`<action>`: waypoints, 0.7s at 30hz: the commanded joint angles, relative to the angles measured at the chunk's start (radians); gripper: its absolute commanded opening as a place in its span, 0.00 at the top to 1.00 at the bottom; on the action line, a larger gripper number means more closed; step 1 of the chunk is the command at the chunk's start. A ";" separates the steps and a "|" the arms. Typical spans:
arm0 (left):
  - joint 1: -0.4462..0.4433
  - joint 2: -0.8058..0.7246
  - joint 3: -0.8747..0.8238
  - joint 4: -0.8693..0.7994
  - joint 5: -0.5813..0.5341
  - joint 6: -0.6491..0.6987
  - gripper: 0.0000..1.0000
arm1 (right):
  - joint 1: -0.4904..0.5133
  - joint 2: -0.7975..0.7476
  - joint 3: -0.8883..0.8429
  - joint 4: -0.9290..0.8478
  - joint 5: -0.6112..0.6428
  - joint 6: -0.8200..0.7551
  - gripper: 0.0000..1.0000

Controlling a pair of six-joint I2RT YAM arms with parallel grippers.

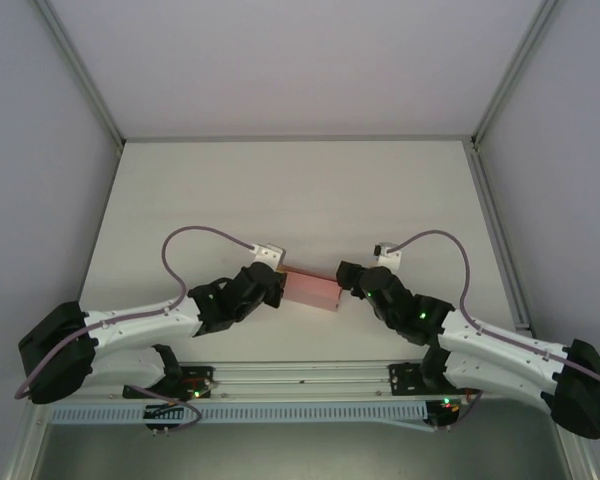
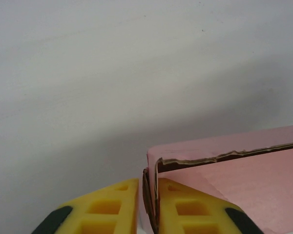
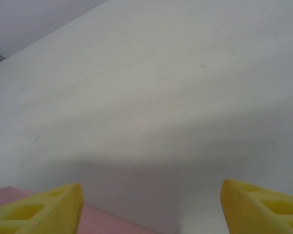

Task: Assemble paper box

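Small pink paper box (image 1: 312,288). Sits on the white counter (image 1: 300,190), near the middle, right between the two arms. Looks like a low box from above, with the long side going left to right.

At the box's left end, the left fingers (image 1: 279,284). Up close in the left wrist view, two yellow fingers (image 2: 136,214) squeezed tight on a thin wall of the paper box (image 2: 244,180), one on each side, with just the card between them. Rough, bumpy top edge on the pink wall beside them. Pale counter (image 2: 112,73) behind.

At the box's right end, the right fingers (image 1: 350,284), very near the card. Touching it or not, cannot tell. In the right wrist view, yellow fingertips (image 3: 39,209) spread far apart, holding nothing. A bit of pink box (image 3: 112,223) low down by the one on the left, with white counter (image 3: 161,97) in the gap.
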 commanded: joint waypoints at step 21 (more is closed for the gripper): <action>-0.024 -0.180 0.052 -0.268 0.065 -0.018 0.00 | 0.049 0.212 -0.061 -0.038 -0.081 0.039 0.36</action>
